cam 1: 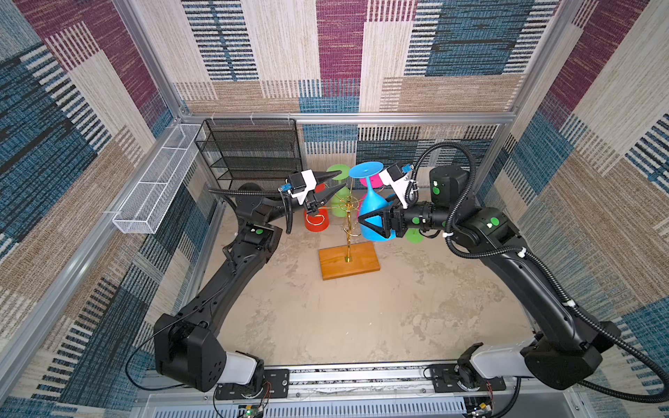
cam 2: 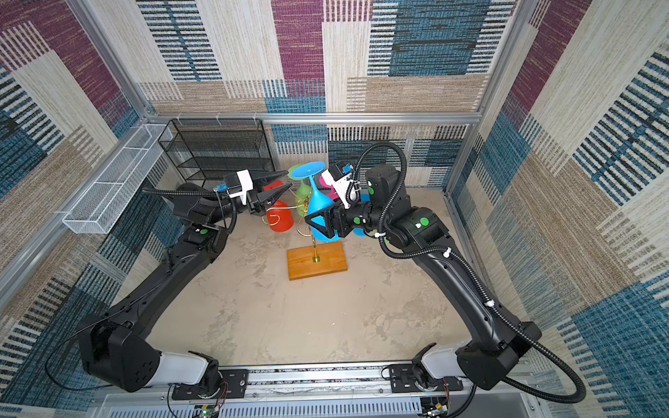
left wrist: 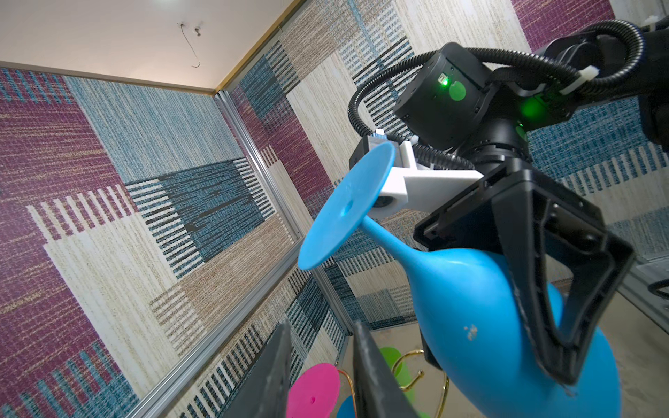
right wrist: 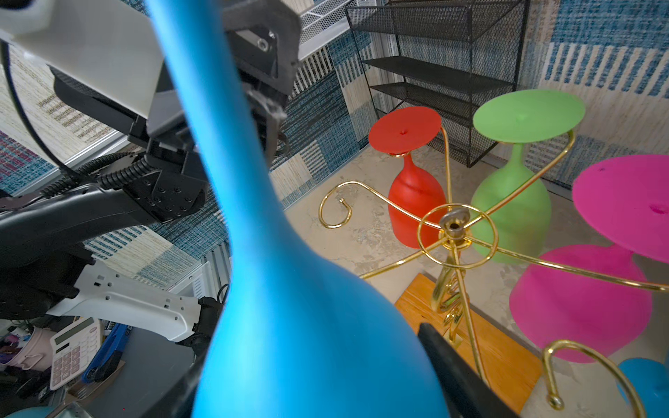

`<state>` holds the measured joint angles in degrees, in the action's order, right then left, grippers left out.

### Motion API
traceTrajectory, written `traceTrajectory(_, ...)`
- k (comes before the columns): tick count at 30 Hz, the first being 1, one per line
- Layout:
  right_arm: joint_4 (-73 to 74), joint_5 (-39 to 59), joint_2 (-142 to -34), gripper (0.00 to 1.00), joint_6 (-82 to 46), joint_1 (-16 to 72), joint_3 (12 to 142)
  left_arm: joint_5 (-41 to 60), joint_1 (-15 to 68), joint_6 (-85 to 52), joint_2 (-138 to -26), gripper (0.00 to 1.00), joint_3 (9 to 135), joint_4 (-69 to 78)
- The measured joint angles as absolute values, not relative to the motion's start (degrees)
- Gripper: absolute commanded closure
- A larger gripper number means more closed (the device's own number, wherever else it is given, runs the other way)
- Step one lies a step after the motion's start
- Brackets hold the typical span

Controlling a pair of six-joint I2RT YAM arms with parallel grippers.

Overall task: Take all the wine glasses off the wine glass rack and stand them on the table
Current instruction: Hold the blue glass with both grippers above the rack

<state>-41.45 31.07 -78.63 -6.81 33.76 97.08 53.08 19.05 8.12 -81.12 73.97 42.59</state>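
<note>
A blue wine glass (cam 1: 373, 202) (cam 2: 315, 202) hangs upside down and tilted, foot uppermost. My right gripper (cam 1: 369, 221) (cam 2: 318, 222) is shut on its bowl (right wrist: 289, 307); one black finger (left wrist: 543, 289) lies across the bowl. The wine glass rack (cam 1: 348, 231) (cam 2: 314, 242), a gold post on a wooden base (cam 1: 349, 260), stands just left of the glass. In the right wrist view an empty scroll arm (right wrist: 335, 210) curls beside the bowl, apart from the stem. My left gripper (cam 1: 340, 180) (cam 2: 287, 180) (left wrist: 321, 325) is open and empty, left of the rack's top.
On the rack hang a red glass (cam 1: 316, 220) (right wrist: 416, 202), a green one (right wrist: 514, 217), a pink one (right wrist: 579, 307) and another blue one (right wrist: 648, 383). A black mesh shelf unit (cam 1: 249, 152) stands at the back left. A white wire basket (cam 1: 159, 181) hangs on the left wall.
</note>
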Motion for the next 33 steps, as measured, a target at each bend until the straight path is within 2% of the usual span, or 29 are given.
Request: traceTrajectory(33,-39.3,34.9,-79.6,0.65,-7.7,34.2,95.2,54.8,21.3,15.2,-83.9,0.70,78.5,41.2)
